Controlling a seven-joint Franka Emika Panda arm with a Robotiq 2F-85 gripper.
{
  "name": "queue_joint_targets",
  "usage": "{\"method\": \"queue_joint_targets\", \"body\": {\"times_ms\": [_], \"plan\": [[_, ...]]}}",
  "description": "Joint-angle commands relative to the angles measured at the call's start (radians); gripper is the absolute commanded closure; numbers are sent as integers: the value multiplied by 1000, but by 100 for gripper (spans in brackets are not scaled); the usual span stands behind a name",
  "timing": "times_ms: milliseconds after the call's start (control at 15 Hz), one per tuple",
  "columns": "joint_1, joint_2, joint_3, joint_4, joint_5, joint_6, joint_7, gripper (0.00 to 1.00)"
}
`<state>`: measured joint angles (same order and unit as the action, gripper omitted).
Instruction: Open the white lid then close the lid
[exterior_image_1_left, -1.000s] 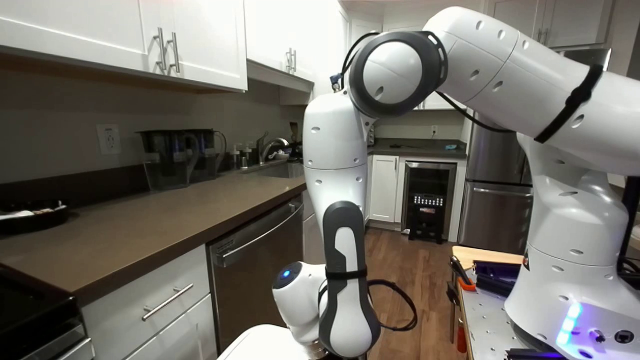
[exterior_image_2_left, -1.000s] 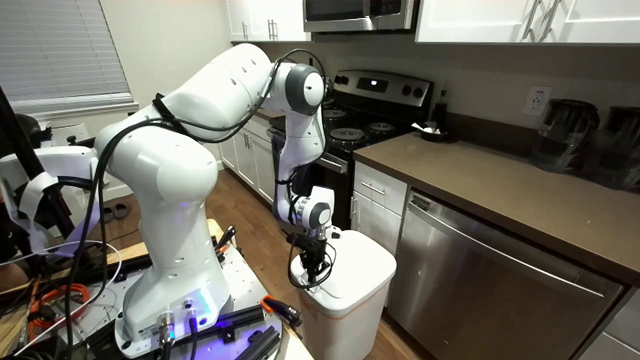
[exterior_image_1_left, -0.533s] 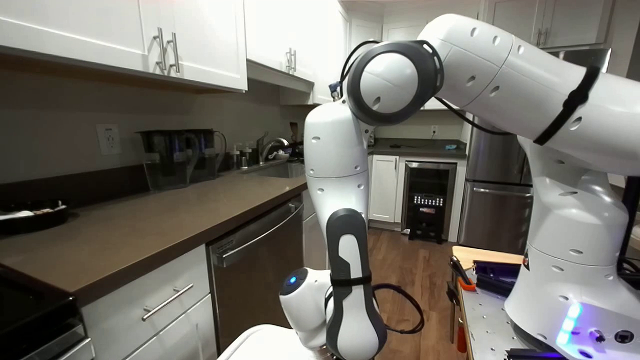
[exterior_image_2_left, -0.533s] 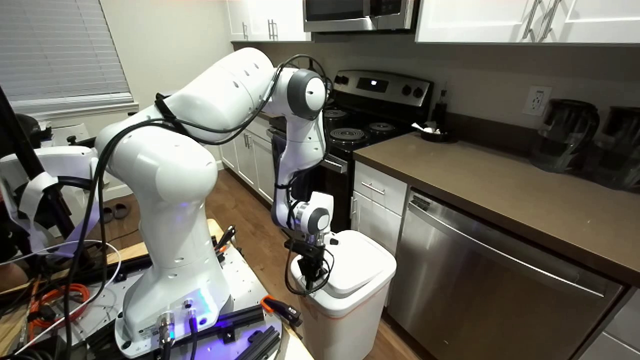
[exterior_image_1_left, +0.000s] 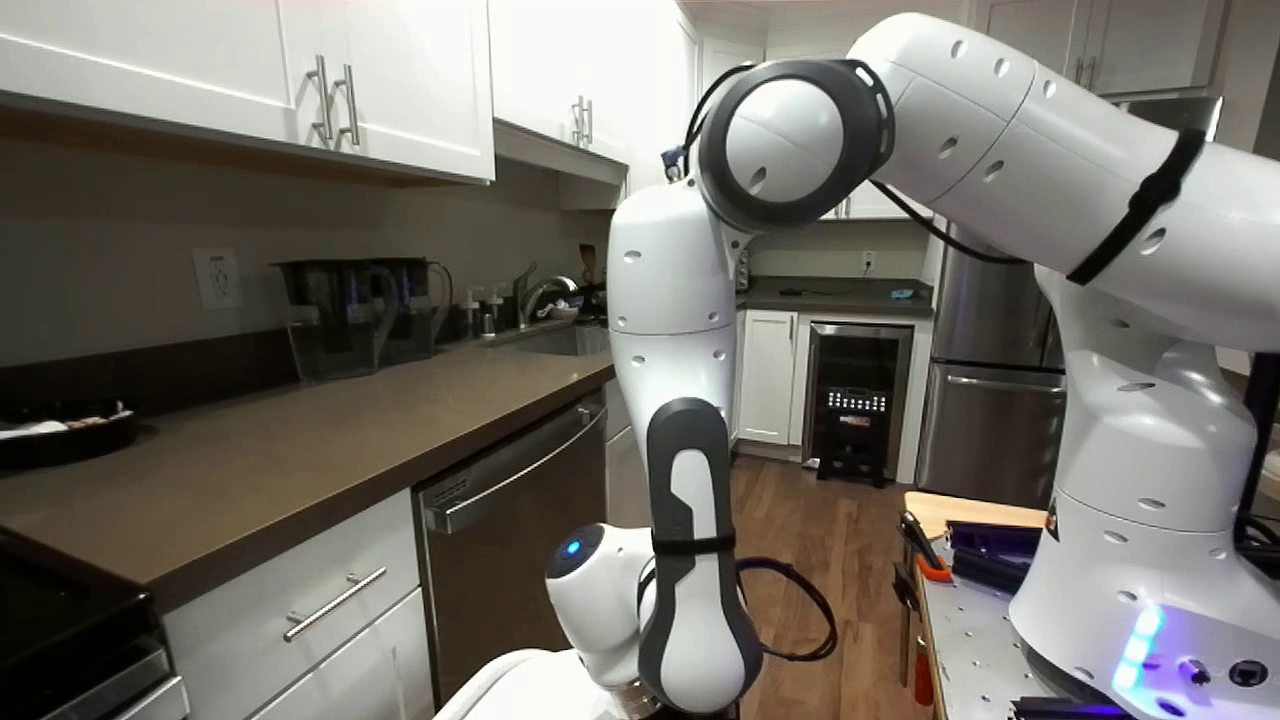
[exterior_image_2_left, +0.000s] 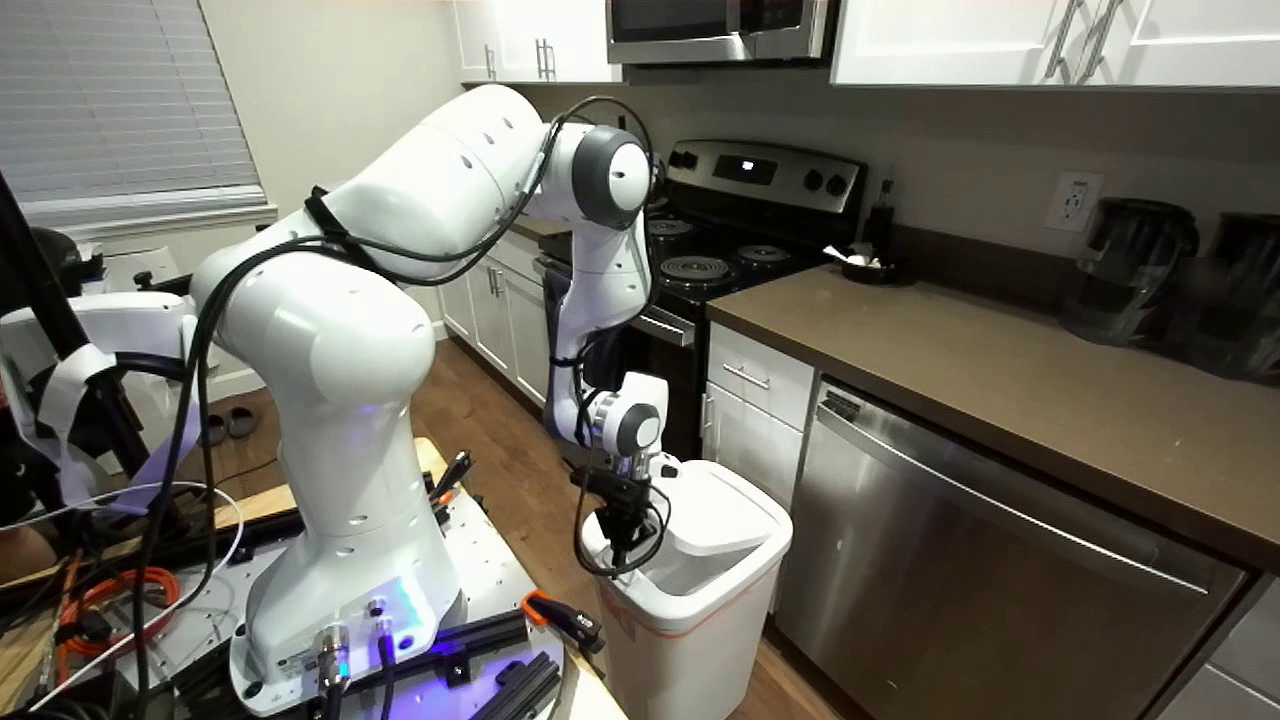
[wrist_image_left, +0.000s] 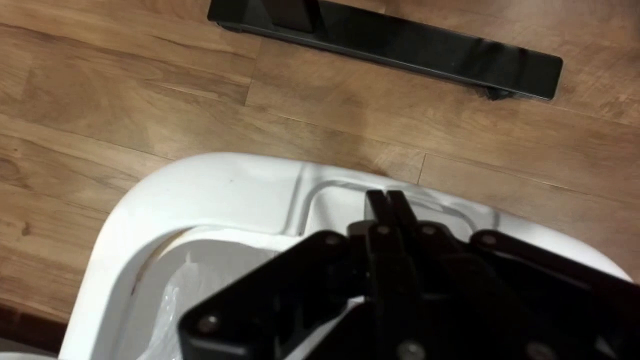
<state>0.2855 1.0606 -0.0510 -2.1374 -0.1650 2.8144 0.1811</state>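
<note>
The white lid (exterior_image_2_left: 715, 505) sits on a white bin (exterior_image_2_left: 685, 665) and is partly open, its near edge raised so the bin's inside shows. A strip of the lid shows behind my wrist in an exterior view (exterior_image_1_left: 550, 690). My gripper (exterior_image_2_left: 620, 560) points down at the near rim. In the wrist view my gripper (wrist_image_left: 385, 194) is shut with nothing visible between its fingertips, over a recessed part of the bin rim (wrist_image_left: 215, 195). Whether the tips touch it I cannot tell. A clear liner (wrist_image_left: 167, 310) shows inside the bin. Most of the lid is hidden in the wrist view.
The bin stands between my base table (exterior_image_2_left: 500, 560) and the dishwasher (exterior_image_2_left: 960, 590). The brown counter (exterior_image_2_left: 1000, 370) and stove (exterior_image_2_left: 700, 255) lie behind. A black foot (wrist_image_left: 400, 47) lies on the wooden floor near the bin.
My arm dipped down at the rim, then rose back up. The lid was closed a second ago; its near edge has now lifted, uncovering the bin's opening.
</note>
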Motion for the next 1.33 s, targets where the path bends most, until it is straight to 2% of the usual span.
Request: {"method": "queue_joint_targets", "body": {"times_ms": [0,267,400,533,933,1267], "plan": [[-51,-156,53,-41,23,-174,-79,95],[-80,-281,105,6,44,-480,-89,94],[-72,-340,112,17,35,-574,-69,94],[-70,-393,119,15,26,-615,-64,94],[-62,-468,105,-43,-9,-505,-35,94],[-10,-485,22,-130,-129,-270,52,94]]}}
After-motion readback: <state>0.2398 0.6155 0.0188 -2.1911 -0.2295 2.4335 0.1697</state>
